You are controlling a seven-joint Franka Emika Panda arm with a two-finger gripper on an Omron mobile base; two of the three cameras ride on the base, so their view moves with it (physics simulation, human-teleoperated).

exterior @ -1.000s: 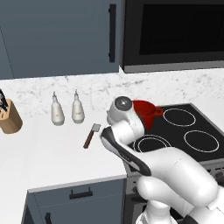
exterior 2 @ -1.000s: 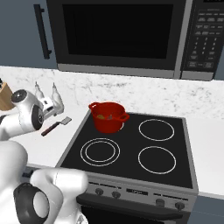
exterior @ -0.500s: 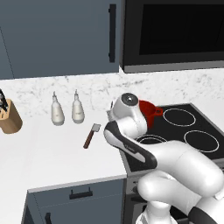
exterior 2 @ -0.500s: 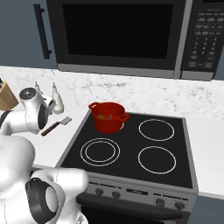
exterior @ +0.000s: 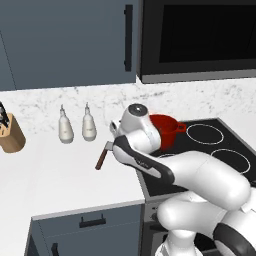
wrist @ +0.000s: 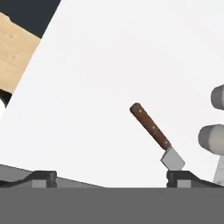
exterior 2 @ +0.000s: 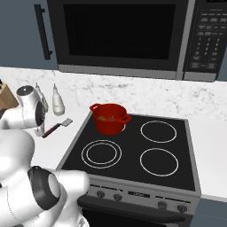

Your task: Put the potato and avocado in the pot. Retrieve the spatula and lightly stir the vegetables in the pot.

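Hand view is showing the tool (wrist: 111,177) hanging wide open over the counter (wrist: 109,87), spatula (wrist: 156,135) lying diagonally just above its right fingertip.

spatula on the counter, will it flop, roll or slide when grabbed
The spatula looks stiff: straight handle, flat grey blade, so probably no flop. It lies flat on the bare white counter, so it seems unlikely to roll, though it may skid if nudged. The slim handle likely suits the open pincer.

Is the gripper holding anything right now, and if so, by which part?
Nothing is held. The gripper is open above the white counter, and the spatula lies free on it, its blade near one fingertip.
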